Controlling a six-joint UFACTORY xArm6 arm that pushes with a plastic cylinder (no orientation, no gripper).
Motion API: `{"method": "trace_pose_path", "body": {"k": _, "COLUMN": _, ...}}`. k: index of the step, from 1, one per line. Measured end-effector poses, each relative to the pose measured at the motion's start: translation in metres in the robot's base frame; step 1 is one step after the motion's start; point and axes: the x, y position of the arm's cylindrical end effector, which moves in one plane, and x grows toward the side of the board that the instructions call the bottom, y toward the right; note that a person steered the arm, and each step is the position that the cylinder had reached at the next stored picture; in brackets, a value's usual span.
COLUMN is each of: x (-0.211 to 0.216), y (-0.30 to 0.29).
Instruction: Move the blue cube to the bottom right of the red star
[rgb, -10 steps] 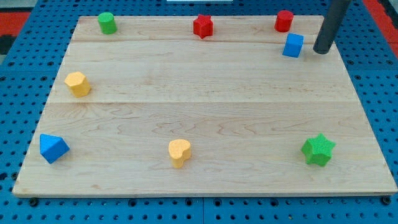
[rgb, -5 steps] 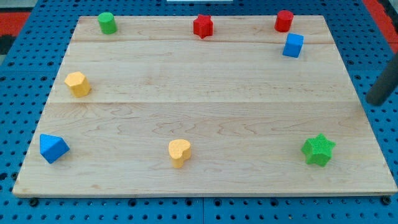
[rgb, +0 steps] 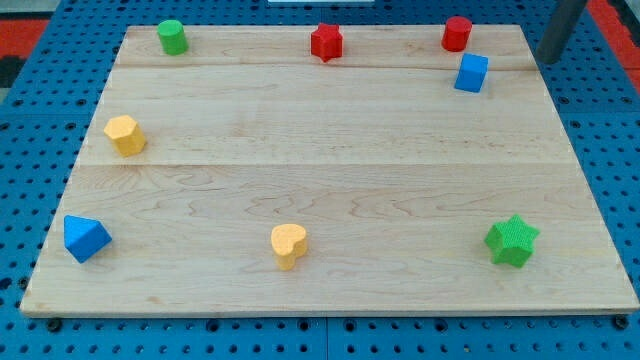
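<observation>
The blue cube (rgb: 471, 73) sits near the top right of the wooden board (rgb: 330, 170), just below and right of the red cylinder (rgb: 457, 33). The red star (rgb: 326, 42) stands at the top middle, well to the left of the cube. My tip (rgb: 549, 58) is off the board's top right corner, to the right of the blue cube and slightly above it, apart from it.
A green cylinder (rgb: 172, 36) is at the top left. A yellow hexagonal block (rgb: 125, 134) is at the left. A blue triangular block (rgb: 85, 238) is at the bottom left, a yellow heart (rgb: 288, 245) at the bottom middle, a green star (rgb: 512, 241) at the bottom right.
My tip swung from beside the cube down to the board's right edge, then back up to the top right corner. No block has moved.
</observation>
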Motion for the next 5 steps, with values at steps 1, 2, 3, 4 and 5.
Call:
{"method": "trace_pose_path", "body": {"k": 1, "x": 0.021, "y": -0.046}}
{"method": "trace_pose_path", "body": {"k": 2, "x": 0.048, "y": -0.172}}
{"method": "trace_pose_path", "body": {"k": 3, "x": 0.054, "y": -0.213}}
{"method": "trace_pose_path", "body": {"k": 4, "x": 0.060, "y": -0.139}}
{"method": "trace_pose_path", "body": {"k": 5, "x": 0.030, "y": -0.100}}
